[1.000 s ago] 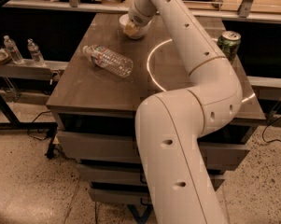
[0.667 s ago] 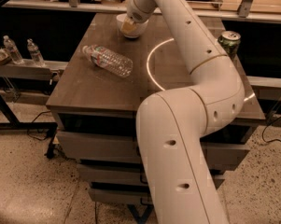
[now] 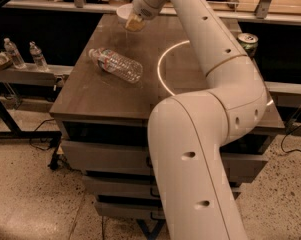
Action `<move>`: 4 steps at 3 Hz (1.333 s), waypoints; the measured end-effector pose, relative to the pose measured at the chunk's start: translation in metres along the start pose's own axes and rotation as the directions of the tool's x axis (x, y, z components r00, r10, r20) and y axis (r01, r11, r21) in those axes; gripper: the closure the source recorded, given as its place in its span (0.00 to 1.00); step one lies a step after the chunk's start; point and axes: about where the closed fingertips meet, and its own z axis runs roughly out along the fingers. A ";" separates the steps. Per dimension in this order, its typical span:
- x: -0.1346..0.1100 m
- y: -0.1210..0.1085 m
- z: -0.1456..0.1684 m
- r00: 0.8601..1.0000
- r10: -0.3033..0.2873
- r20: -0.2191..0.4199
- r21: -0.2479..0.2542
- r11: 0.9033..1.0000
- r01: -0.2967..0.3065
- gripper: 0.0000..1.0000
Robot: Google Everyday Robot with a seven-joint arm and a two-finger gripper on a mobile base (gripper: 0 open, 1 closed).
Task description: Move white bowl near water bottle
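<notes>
The white bowl (image 3: 123,12) is at the far end of the table, held at its rim by my gripper (image 3: 134,22), whose tan fingers (image 3: 136,24) close over the bowl's near edge. The bowl looks raised slightly off the tabletop. The water bottle (image 3: 116,64) lies on its side on the left half of the table, cap pointing to the far left. It is well in front of the bowl and apart from it. My white arm reaches over the table's right side from the foreground.
A green soda can (image 3: 247,41) stands at the table's right edge behind my arm. Two small bottles (image 3: 13,52) stand on a low shelf (image 3: 30,72) to the left. The brown table (image 3: 100,96) has drawers below. A rail runs along the back.
My gripper and the bowl have shifted left and slightly up in the view, toward the far left corner. The water bottle has not moved.
</notes>
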 end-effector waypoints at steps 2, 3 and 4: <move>0.002 0.010 0.004 1.000 -0.029 -0.005 -0.032 0.999 0.029 1.00; 0.007 0.026 0.005 0.998 -0.063 -0.022 -0.072 0.995 0.062 1.00; 0.009 0.050 0.004 0.995 -0.097 -0.033 -0.119 0.988 0.093 1.00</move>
